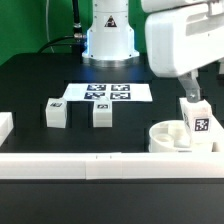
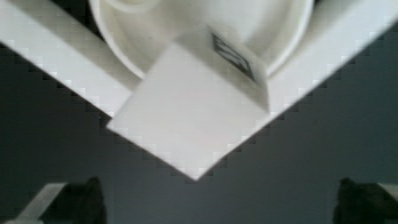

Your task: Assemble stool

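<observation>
The round white seat disc (image 1: 172, 137) lies at the exterior view's lower right, against the border rails. One tagged white leg (image 1: 198, 122) stands upright in it. My gripper (image 1: 190, 95) hangs just above that leg, open and holding nothing. In the wrist view the leg (image 2: 187, 115) fills the middle, end-on, with its tag near the seat disc (image 2: 143, 25). My dark fingertips (image 2: 71, 200) stand wide apart, clear of the leg, and the gripper (image 2: 222, 205) is empty. Two more tagged legs (image 1: 57, 112) (image 1: 102, 114) lie loose on the table left of the seat.
The marker board (image 1: 105, 92) lies in front of the robot base (image 1: 108, 40). A long white border rail (image 1: 80, 162) runs along the front edge. The rails meet in a corner round the seat (image 2: 338, 60). A white piece (image 1: 5, 126) sits at the left edge.
</observation>
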Motion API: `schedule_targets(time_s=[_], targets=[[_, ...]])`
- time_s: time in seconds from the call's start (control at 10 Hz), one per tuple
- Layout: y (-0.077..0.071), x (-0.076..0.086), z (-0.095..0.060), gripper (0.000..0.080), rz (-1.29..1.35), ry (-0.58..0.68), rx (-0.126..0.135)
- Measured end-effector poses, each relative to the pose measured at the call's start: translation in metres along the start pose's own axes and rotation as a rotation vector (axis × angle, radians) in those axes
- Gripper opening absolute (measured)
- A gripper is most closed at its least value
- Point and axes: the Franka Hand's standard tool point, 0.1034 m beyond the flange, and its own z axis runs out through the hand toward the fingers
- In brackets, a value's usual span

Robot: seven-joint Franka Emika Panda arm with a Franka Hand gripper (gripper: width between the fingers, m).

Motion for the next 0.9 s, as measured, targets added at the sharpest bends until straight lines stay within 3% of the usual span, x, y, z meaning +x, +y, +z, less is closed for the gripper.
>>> schedule_targets(time_s=[0.9], targets=[[0.009,-0.009,0.011,0.0649,-0.617,-0.083,-0.023]])
